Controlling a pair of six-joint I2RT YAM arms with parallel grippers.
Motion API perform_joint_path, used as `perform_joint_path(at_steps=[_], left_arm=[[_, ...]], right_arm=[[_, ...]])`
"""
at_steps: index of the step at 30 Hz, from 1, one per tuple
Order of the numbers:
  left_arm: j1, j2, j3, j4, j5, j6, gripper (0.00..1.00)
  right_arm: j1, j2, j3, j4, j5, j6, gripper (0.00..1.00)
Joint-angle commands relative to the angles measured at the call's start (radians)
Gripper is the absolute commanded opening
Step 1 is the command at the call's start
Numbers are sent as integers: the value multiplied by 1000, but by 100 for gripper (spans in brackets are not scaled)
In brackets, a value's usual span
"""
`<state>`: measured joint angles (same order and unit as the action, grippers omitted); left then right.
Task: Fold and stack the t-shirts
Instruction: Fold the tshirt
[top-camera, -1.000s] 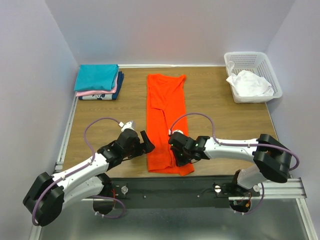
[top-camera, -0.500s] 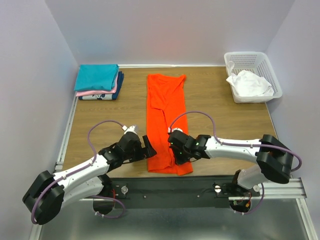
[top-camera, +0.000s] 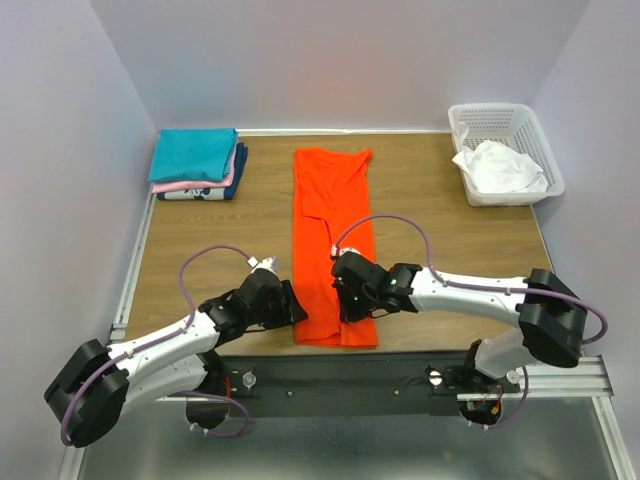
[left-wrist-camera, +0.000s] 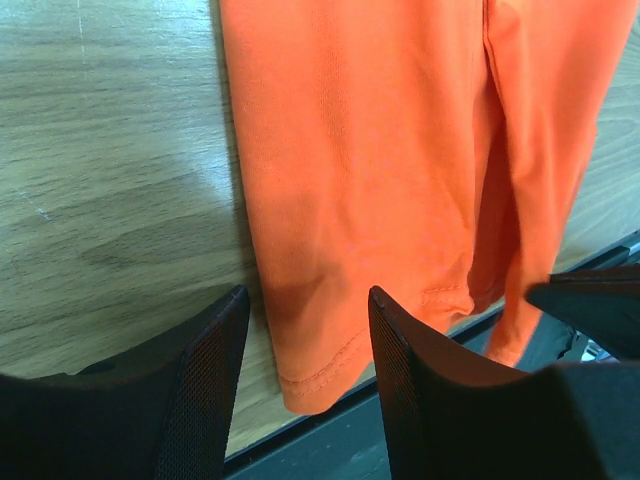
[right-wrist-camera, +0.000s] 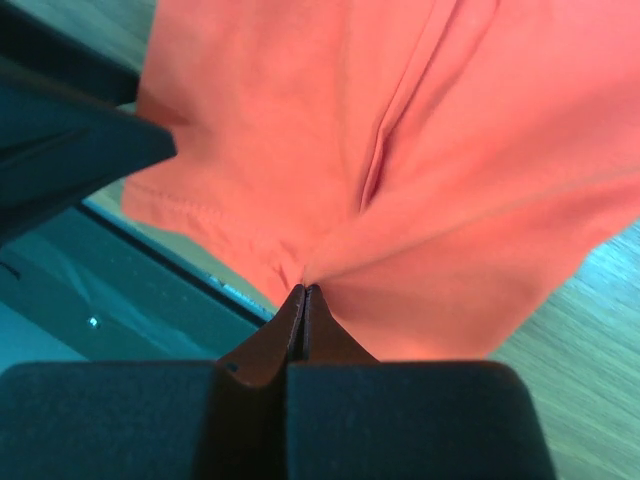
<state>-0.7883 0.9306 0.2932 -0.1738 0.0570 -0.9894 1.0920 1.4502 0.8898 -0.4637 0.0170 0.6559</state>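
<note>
**Progress.** The task is partly done. A stack of folded cloth shirts, teal on top with pink, navy and white beneath, sits squared in the far left corner of the brown wooden table. The bright orange-red cloth t-shirt lies down the middle of the table as a long narrow strip. Its sides are folded in and its hem is at the near edge. In my judgement the crosswise folds and the move to the stack are still outstanding. A crumpled white cloth garment lies unfolded in the white plastic lattice basket at the far right.

**End effectors.** The right gripper has its jaws pressed together, pinching the hem of the orange-red cloth t-shirt toward its right side, and the cloth puckers into the tips. The left gripper is spread, with a finger on either side of the hem's left corner. It has no hold yet.

**Edges and room.**
- The hem's left corner lies just short of the near table edge above the dark metal rail.
- Bare wood lies on both sides of the strip.
- The stack and the basket are well apart from the strip.
- The two grippers work near each other, so the clearance between them is the tight point.
</note>
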Motion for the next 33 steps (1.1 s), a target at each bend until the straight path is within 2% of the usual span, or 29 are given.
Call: perform_joint_path(at_steps=[1,6,9,12,13,15,18,19,27,31,33], left_arm=[[-11,4,-5,-23,15,-2,59],[-12,-3,-8,-30,27,-5,59],[-12,-6,-6,-38,38,-5,59],[-12,-13,-8,-47,53,-5,62],[-14,-19,-6,-50,56,-5,63],[-19,-22,-6,-58,64,-9,67],[-26,-30,1,-91,72,-18,71],[-29,-32,1,-101,70,-26,71],[-89,-56,-31,-113,96,-94,69],[-98,-33,-28,-102,93,-98,53],[-109,-18,-28,-95,92,-103,45]], right_arm=[[8,84,34,8,-11,22,1],[8,159,54,66,-92,28,4],[8,188,55,65,-98,33,14],[8,167,51,66,-101,28,35],[8,148,49,66,-107,22,51],[9,86,43,65,-109,7,55],[8,-8,20,63,-112,-7,70],[8,-29,9,63,-114,-7,100],[6,-224,-132,-62,33,117,100],[5,-271,-202,-89,52,172,100],[3,-278,-241,-92,34,209,97]])
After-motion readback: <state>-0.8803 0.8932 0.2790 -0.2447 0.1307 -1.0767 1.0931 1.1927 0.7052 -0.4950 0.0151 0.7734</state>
